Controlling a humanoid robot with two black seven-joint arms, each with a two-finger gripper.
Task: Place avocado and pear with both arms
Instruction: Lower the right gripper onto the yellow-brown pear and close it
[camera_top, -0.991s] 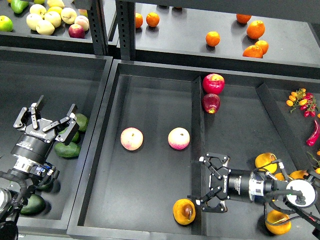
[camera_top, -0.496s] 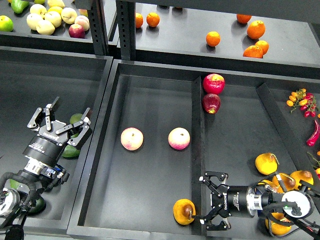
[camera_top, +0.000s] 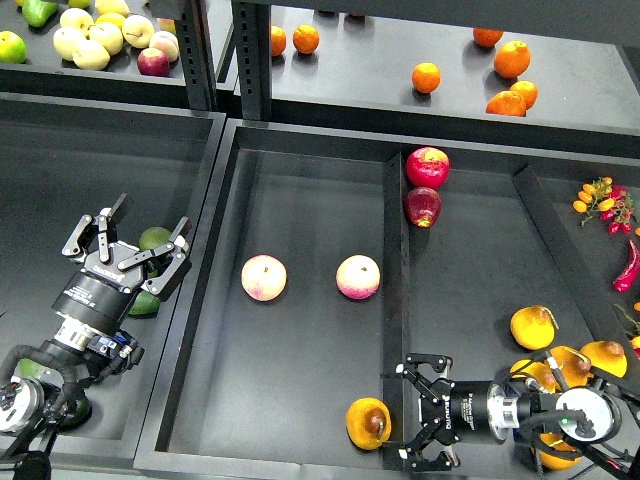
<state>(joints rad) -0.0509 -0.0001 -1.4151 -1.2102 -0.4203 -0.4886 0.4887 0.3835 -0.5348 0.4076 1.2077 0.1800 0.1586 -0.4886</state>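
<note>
Your left gripper (camera_top: 135, 236) is spread wide, holding nothing, above the green avocados (camera_top: 152, 240) in the left bin (camera_top: 60, 150) | your right gripper (camera_top: 408, 412) is wide open too, empty, fingers pointing at the bruised pear (camera_top: 368, 423) just beside it at the centre tray's (camera_top: 300, 180) front edge | two pink-cream fruits (camera_top: 264, 277) sit mid-tray | you can't pick out the darkest avocado under the arm.

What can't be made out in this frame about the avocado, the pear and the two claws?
- Head view: the left claw covers most of the green avocados under it, so the darker avocado cannot be singled out.
- Head view: the bruised pear lies beside the right claw; contact is too fine to judge.
- Head view: the yellow pears at lower right are partly hidden by the right arm.
</note>
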